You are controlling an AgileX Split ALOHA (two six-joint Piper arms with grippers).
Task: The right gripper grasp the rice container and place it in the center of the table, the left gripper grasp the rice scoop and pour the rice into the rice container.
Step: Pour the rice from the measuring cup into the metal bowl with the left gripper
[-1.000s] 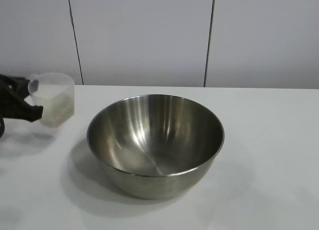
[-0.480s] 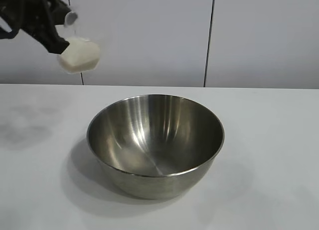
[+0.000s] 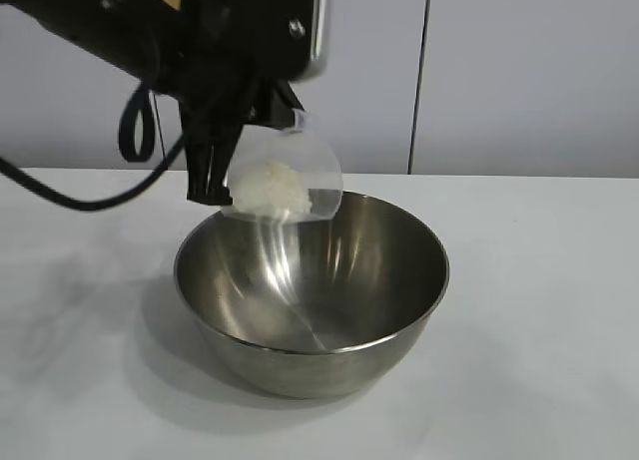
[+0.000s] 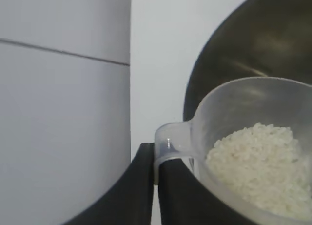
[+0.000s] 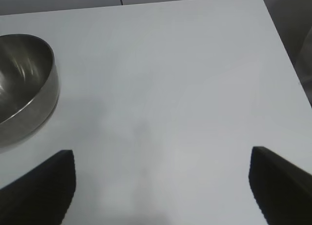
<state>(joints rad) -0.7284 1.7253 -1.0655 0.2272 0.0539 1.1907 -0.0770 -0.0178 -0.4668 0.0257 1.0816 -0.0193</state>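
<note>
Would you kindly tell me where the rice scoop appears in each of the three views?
Exterior: rice scoop upper centre, tilted over the rice container.
Left wrist: fills the lower right, held by its handle.
Right wrist: not in it.
Shared landmark: the rice container.

The left arm reaches in from the exterior view's upper left, its bulky black wrist rolled over and angled downward. The left gripper (image 3: 213,171) has its two tapered fingers (image 4: 146,186) pressed close together, pinching a thin handle between them. The right gripper (image 5: 161,186) hangs low over the desk (image 5: 170,88), its fingers spread wide apart and holding nothing.
</note>
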